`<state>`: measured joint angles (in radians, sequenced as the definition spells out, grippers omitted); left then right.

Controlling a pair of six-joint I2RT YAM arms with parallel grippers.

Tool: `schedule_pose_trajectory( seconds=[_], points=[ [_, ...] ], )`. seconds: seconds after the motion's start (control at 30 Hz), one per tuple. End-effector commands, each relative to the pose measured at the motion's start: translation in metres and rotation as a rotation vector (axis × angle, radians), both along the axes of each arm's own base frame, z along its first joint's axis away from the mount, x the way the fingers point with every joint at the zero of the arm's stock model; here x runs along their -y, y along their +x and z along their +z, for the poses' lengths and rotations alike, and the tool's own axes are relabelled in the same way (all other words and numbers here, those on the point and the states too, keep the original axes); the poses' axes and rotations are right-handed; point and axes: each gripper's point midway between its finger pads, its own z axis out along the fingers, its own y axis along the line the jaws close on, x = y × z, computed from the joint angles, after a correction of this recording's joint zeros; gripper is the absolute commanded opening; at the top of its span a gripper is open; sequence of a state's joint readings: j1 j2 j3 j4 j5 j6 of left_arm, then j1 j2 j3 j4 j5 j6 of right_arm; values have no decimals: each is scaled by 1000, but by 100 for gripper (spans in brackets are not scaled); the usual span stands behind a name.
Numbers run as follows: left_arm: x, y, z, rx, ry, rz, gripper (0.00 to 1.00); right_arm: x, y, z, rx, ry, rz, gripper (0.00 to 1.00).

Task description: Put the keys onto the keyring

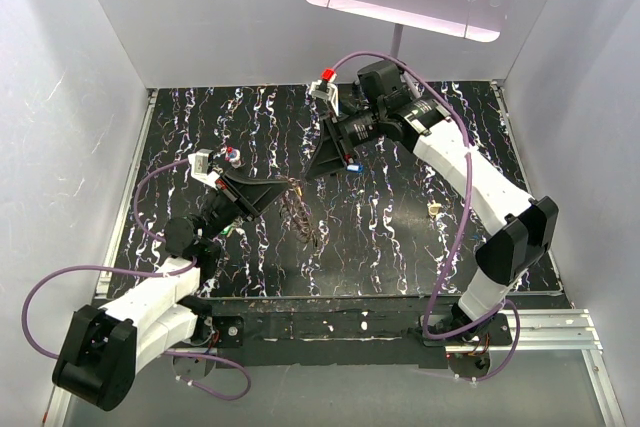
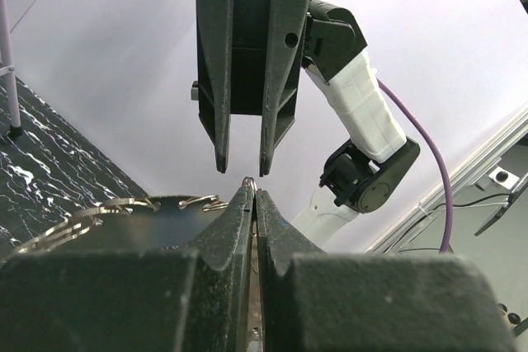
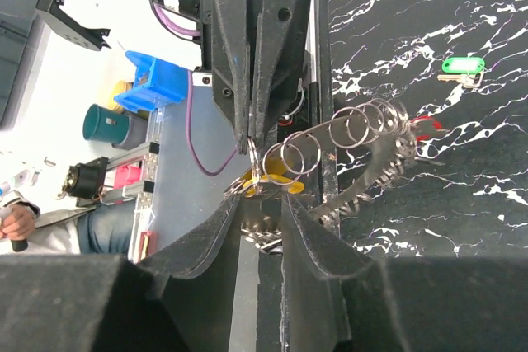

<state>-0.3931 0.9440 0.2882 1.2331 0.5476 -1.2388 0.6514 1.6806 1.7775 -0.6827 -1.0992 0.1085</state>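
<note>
**Left gripper** (image 2: pixel 252 196): fingers pressed together, pinching a thin wire loop at one end of the keyring. A sliver of metal shows at the fingertips.

**Keyring** (image 3: pixel 373 177): a run of wire loops joined to a grey piece with a jagged toothed rim. It trails away from the left gripper's tips and lies between the two grippers, near the middle of the table. Whether its far end rests on the table cannot be told.

**Right gripper** (image 3: pixel 260 202): tip to tip with the left gripper and just apart from it. Its fingers are spread partway, and the gap between them is bare in the left wrist view. It is close to the pinched loop.

**Yellow key** (image 3: pixel 279 179): seen through the first loops, just beyond the right gripper's tips.

**Red key** (image 3: pixel 425 125): partly hidden behind the toothed rim. Whether it hangs on the keyring or lies loose cannot be told.

**Green key** (image 3: pixel 462 66): flat on the table, well apart from the keyring.

**Beige key** (image 1: pixel 434 209): on the table beside the right arm, well apart from the keyring.

**Table** (image 1: pixel 400 242): black surface with white marbling.
</note>
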Motion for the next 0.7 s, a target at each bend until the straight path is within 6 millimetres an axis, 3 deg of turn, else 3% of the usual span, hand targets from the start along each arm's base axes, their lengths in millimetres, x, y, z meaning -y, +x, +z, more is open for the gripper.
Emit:
schedule_pose_trajectory(
  seconds=[0.0, 0.3, 0.67],
  points=[
    [-4, -4, 16, 46, -47, 9, 0, -7, 0, 7, 3, 24, 5, 34],
    [-3, -4, 16, 48, -42, 4, 0, -10, -12, 4, -14, 23, 38, 27],
    [-4, -6, 17, 53, -45, 9, 0, -10, -14, 1, -18, 18, 38, 1]
  ],
)
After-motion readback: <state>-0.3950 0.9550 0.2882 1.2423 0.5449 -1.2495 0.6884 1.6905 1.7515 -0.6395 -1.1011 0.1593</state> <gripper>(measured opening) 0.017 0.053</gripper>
